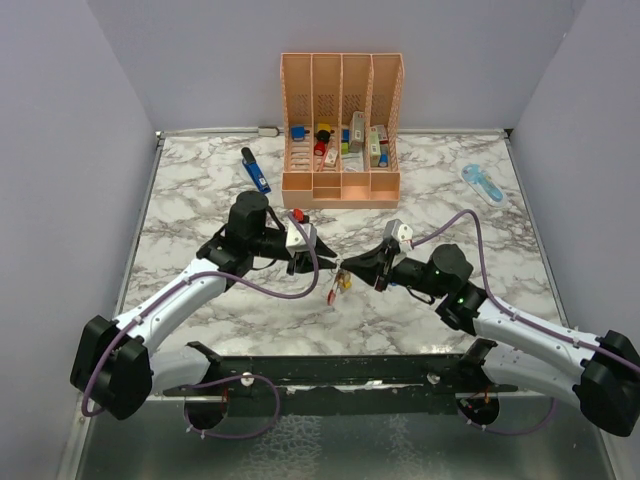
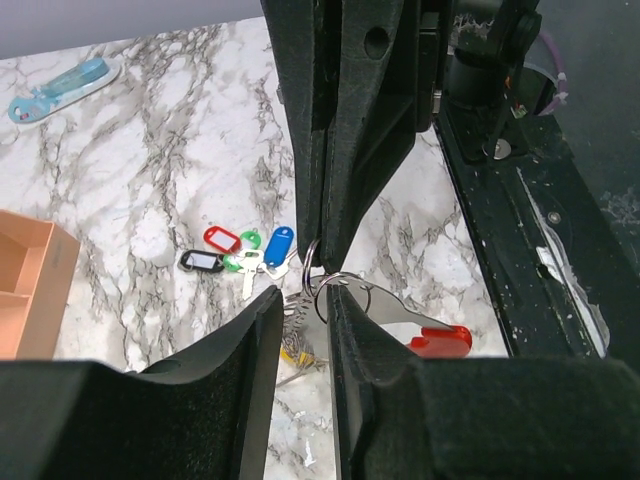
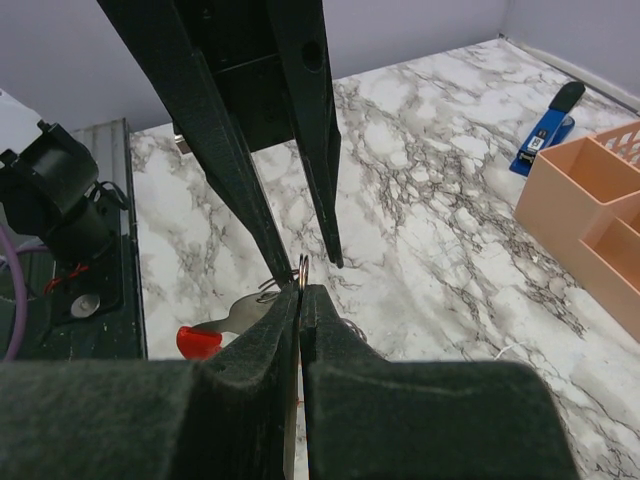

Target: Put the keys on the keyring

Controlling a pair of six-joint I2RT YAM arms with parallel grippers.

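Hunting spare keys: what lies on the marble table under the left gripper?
Plastic-tagged keys, red, black, green and blue, lie clustered there; the left gripper's black fingers hide whatever lies nearer.

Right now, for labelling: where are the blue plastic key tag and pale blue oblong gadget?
Blue plastic key tag (image 2: pixel 279 243): left wrist view, its middle.
Pale blue oblong gadget (image 1: pixel 484 184): top external view, its middle.

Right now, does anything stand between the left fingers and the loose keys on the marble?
Nothing lies on the marble between them. But the right gripper, shut on a small metal ring, meets the left fingers at their tips, close beside the way to the loose keys.
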